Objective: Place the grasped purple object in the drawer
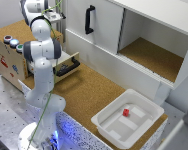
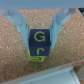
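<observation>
In the wrist view my gripper is shut on a purple cube with yellow letters and a yellow lower face. The fingers press its two sides, and a cork surface lies below. In the exterior view the gripper is high at the back left, above the cork top of the low plywood box; the cube is not discernible there. The light-wood drawer with its wide black bar handle sticks out of the box, lower and toward the exterior view's right of the gripper. My arm hides most of its inside.
A white plastic tray with a small red block sits at the front right on the cork counter. A white cabinet door with a black handle and an open cork-floored compartment stand behind. Coloured buttons sit on the box.
</observation>
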Tool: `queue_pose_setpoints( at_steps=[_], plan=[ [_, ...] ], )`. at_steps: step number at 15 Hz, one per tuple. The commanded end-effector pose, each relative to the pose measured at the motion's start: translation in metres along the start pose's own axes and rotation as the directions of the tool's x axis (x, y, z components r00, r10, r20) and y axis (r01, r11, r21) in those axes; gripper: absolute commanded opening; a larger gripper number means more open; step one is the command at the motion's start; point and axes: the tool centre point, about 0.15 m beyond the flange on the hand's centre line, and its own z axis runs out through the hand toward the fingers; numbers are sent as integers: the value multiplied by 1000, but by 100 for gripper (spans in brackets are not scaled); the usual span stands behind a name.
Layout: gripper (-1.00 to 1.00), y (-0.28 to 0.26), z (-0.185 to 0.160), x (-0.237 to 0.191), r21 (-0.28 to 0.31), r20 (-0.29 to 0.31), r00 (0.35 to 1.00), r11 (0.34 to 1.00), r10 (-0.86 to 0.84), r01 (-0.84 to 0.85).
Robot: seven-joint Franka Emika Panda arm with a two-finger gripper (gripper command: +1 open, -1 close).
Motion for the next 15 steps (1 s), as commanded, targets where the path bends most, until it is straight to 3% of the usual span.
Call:
queue_pose_setpoints(
  at_steps=[1, 7, 9, 15],
  plan=[
    [-100, -5, 6, -34, -28, 157, 987, 999, 31, -27],
    [-100, -13, 36, -95, 16, 134, 989, 998, 65, -68],
    [-100, -12, 59, -117, 21, 151, 987, 998, 48, -52],
    [-100, -24, 90, -166, 40, 40, 999, 999, 31, -33]
  ],
)
